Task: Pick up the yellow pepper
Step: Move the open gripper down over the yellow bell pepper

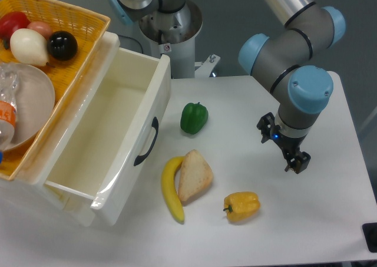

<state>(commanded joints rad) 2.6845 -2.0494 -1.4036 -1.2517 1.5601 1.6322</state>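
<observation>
While the yellow pepper point(241, 206) lies on its side on the near part of the table point(330, 220), the gripper point(293, 159) hangs farther back and to its right, apart from it; whether its fingers are spread cannot be told.

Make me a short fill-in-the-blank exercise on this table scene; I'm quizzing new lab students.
1. The yellow pepper lies on its ____.
2. The banana touches the ____.
3. The drawer with the dark handle stands ____.
4. The pincer hovers above the table holding ____.

Missing words: side; bread; open; nothing
</observation>
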